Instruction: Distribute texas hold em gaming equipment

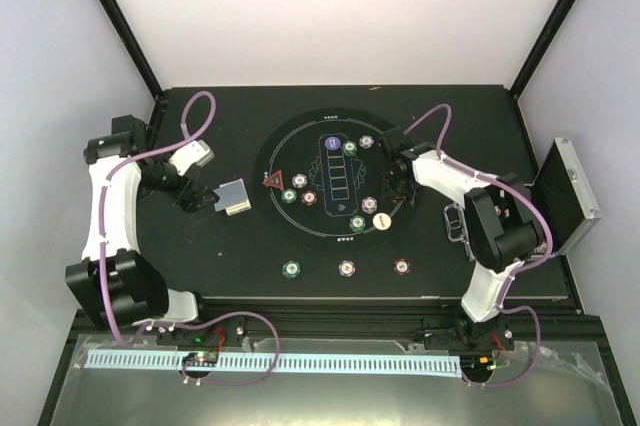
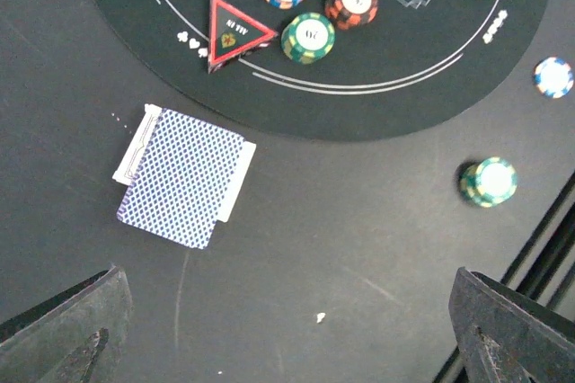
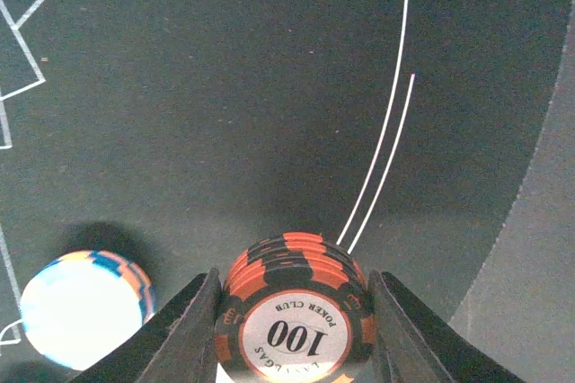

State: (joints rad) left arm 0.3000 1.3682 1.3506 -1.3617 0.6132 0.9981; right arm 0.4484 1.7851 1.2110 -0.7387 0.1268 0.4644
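While the right claw clamps the red chip stack, likely for placing, the left claw hangs wide open, empty, over the cards.

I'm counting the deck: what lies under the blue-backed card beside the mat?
White card edges show under the blue-backed card on two opposite sides. Their number and faces are covered.
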